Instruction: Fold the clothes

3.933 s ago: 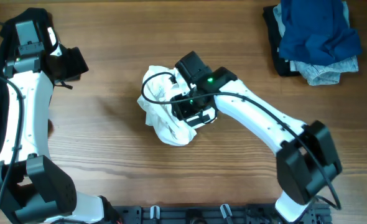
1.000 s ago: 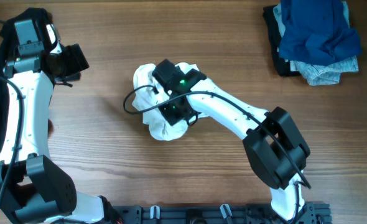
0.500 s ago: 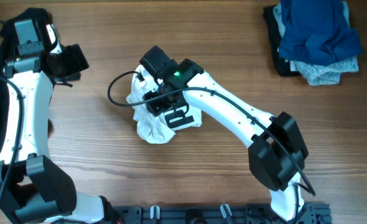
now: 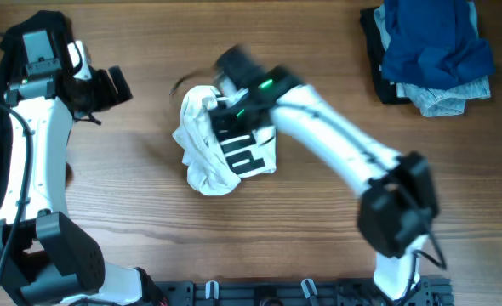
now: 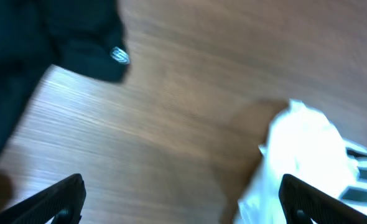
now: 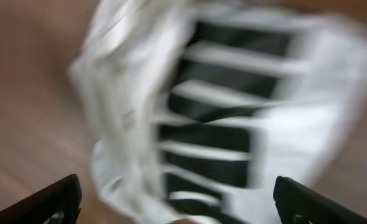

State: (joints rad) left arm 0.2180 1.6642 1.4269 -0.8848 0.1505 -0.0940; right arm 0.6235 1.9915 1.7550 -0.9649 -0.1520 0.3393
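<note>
A crumpled white T-shirt with black block print point(image 4: 221, 149) lies bunched at the table's middle. It shows blurred in the right wrist view point(image 6: 214, 118) and at the right edge of the left wrist view point(image 5: 308, 162). My right gripper point(image 4: 227, 109) is open and empty, just above the shirt's top edge; its fingertips sit wide apart point(image 6: 177, 205). My left gripper point(image 4: 119, 85) is open and empty at the far left, over bare wood point(image 5: 177, 199), left of the shirt. A black garment point(image 4: 0, 110) hangs along the left edge, also in the left wrist view point(image 5: 40, 43).
A pile of dark blue, black and pale teal clothes point(image 4: 430, 55) lies at the back right corner. A black rail point(image 4: 293, 293) runs along the table's front edge.
My right gripper let go of the white shirt and swung up and toward the back of the table. The shirt now shows its black print. My left gripper shifted slightly right.
</note>
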